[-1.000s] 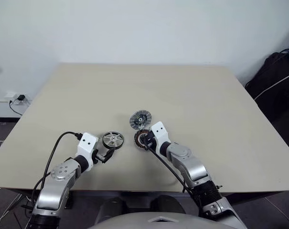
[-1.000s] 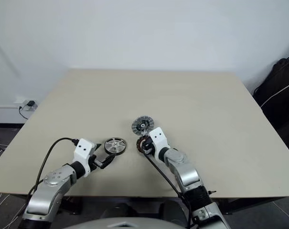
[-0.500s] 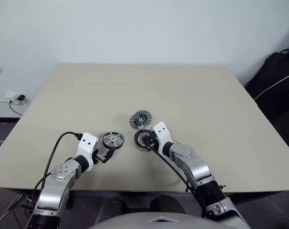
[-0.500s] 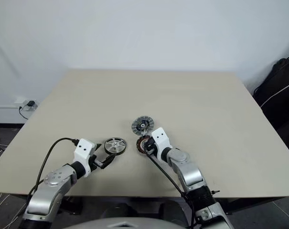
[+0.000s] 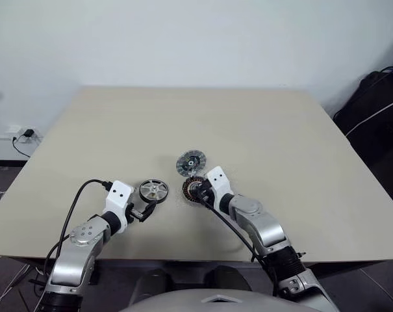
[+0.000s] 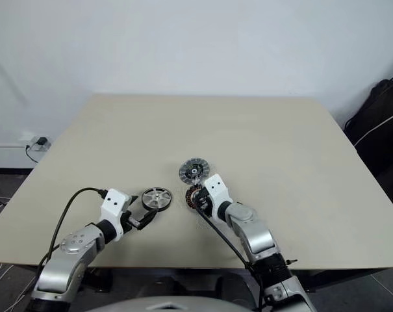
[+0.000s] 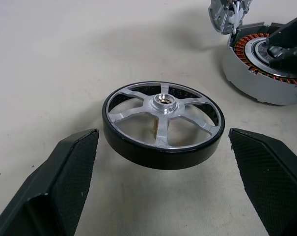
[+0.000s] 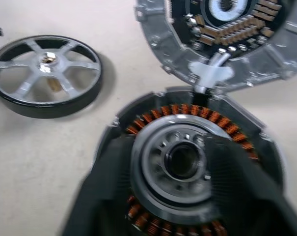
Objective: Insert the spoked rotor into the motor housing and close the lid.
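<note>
Spoked rotor [image 5: 153,190] lies left of motor housing [image 5: 194,189] (lid [image 5: 190,162] behind)

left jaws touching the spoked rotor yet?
Apart. The left wrist view shows the left gripper open, table visible between each finger and the spoked rotor, which lies flat between them.

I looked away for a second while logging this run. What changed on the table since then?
The right gripper has spread its fingers over the motor housing. The open left gripper, the spoked rotor between its fingers, and the lid stayed put.
</note>
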